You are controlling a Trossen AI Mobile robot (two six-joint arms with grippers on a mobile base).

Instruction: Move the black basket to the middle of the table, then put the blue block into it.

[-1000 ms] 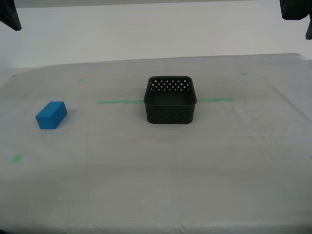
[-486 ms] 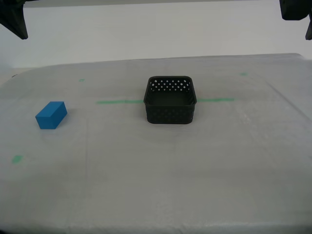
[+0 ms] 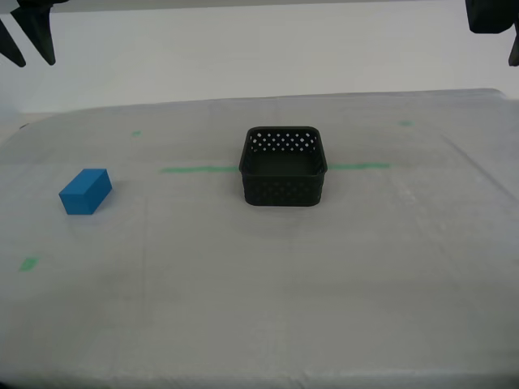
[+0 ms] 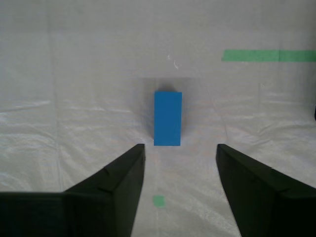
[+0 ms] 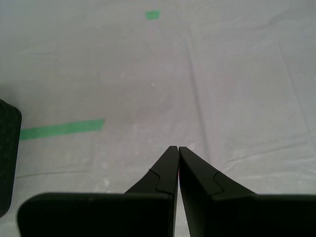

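Note:
The black basket [image 3: 282, 191] stands upright at the middle of the table [image 3: 340, 292], on the green tape line [image 3: 199, 169]. It holds nothing. The blue block [image 3: 84, 191] lies on the sheeting toward the exterior view's left. My second gripper [image 4: 180, 146] hangs open high above the table, with the blue block [image 4: 168, 118] below and just beyond its fingertips, untouched. In the exterior view it shows as my second gripper [image 3: 32, 57] at the top left corner. My first gripper [image 5: 177, 147] is shut on nothing, and a corner of the basket [image 5: 7, 158] shows beside it.
Small green tape bits [image 3: 29, 263] dot the sheeting, one near the block [image 4: 158, 200] and one at the back [image 3: 405, 123]. Part of a dark arm [image 3: 491, 18] shows at the exterior view's top right corner. A pale wall runs behind the table.
The arm at the exterior view's top left has come lower and further into view, its two fingers now showing apart. Basket and block have not moved.

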